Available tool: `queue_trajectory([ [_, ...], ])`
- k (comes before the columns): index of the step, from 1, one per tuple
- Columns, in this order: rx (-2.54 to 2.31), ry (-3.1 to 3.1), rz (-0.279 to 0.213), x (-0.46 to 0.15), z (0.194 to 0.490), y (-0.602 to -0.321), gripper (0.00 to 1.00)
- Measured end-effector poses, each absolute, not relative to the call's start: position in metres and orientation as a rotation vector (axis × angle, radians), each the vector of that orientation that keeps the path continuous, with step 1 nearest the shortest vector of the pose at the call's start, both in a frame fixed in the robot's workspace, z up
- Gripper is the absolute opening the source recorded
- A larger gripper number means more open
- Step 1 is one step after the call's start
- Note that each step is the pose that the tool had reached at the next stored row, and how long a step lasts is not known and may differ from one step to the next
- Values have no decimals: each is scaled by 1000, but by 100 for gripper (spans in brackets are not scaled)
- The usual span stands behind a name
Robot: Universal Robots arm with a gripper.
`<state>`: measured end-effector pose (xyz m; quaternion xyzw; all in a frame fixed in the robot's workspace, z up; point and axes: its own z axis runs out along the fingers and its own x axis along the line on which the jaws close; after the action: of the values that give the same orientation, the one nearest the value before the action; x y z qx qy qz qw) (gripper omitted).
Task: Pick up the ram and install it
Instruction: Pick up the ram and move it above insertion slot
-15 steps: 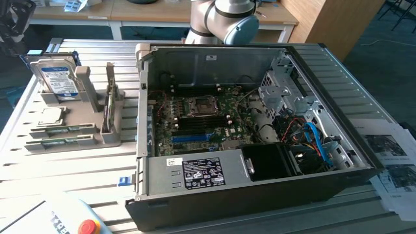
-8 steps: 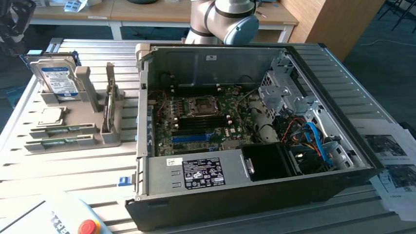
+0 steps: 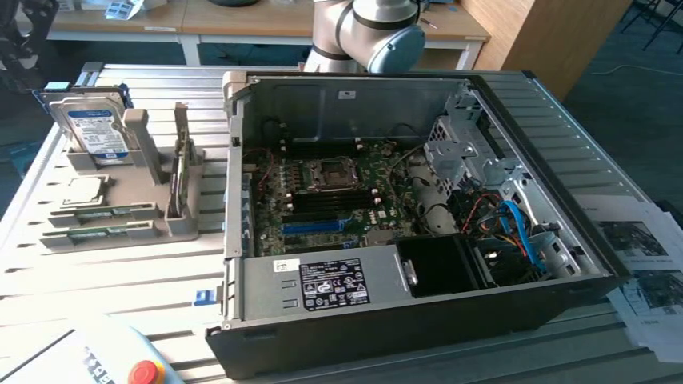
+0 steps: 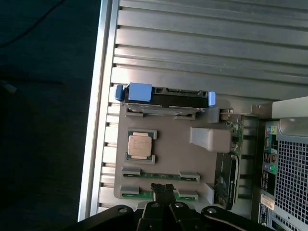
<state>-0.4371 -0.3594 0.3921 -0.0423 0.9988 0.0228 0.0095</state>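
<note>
We see the open computer case [image 3: 427, 328] and its motherboard [image 3: 320, 204] in the exterior view, with the grey holder tray [image 3: 133, 196] on that view's left. There the ram [image 4: 161, 176] lies flat, its length crosswise to the gripper [image 4: 162, 188], which hangs high above it, fingers pressed together and empty.

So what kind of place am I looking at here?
Probably a robotics lab set up for computer assembly: an open black desktop computer case lies on a slatted metal table, a grey plastic holder beside it keeps loose parts, and a silver-grey robot arm stands behind.
</note>
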Motion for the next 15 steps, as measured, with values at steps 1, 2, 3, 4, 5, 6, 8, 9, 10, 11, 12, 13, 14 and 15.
queue_trajectory([
  [1, -156, 3119, 71, -437, 392, -359, 10],
  [2, -179, 3118, 71, -437, 392, -359, 10],
  [3, -203, 3117, 71, -437, 392, -359, 10],
  [4, -228, 3116, 71, -437, 392, -359, 10],
  [5, -252, 3115, 70, -437, 392, -359, 10],
  [6, -276, 3114, 70, -437, 392, -359, 10],
  [8, -321, 3111, 69, -437, 392, -359, 10],
  [9, -342, 3110, 68, -437, 392, -359, 10],
  [10, -366, 3109, 67, -437, 392, -359, 10],
  [11, -389, 3107, 65, -437, 392, -359, 10],
  [12, -413, 3106, 64, -437, 392, -359, 10],
  [13, -436, 3104, 63, -437, 392, -359, 10],
  [14, -460, 3102, 62, -437, 392, -360, 10],
  [15, -484, 3099, 60, -437, 392, -359, 10],
])
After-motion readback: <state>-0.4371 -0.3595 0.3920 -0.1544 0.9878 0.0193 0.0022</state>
